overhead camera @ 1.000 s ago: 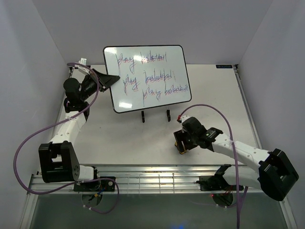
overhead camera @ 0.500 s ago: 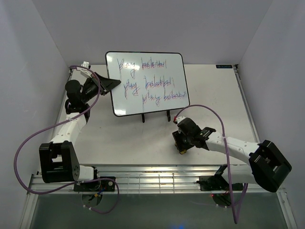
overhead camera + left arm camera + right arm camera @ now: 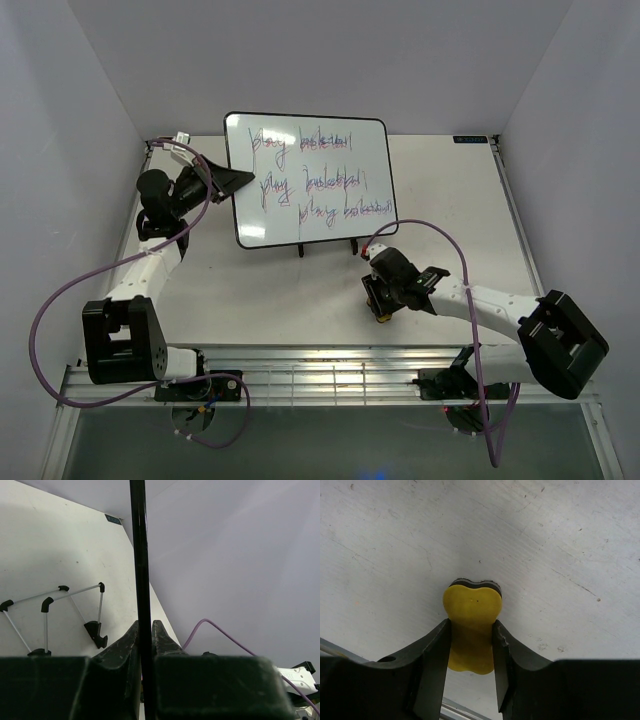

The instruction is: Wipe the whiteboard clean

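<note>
Your left jaws clamped on whiteboard (image 3: 308,178) at its 9 o'clock edge; in wrist view thin black frame ran straight up between them. Whiteboard was held tilted in the air over bench (image 3: 450,200) 12 o'clock, three purple lines unwiped. Wire stand (image 3: 325,245) at board's 6 o'clock. Your right jaws clamped on yellow eraser (image 3: 471,615), low over bench, at board's 5 o'clock, well apart from it.

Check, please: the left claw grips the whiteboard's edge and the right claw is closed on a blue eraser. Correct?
Not quite: the eraser is yellow, not blue, as the right wrist view shows. The left claw does grip the whiteboard's edge, and the right claw is closed on the eraser.
</note>
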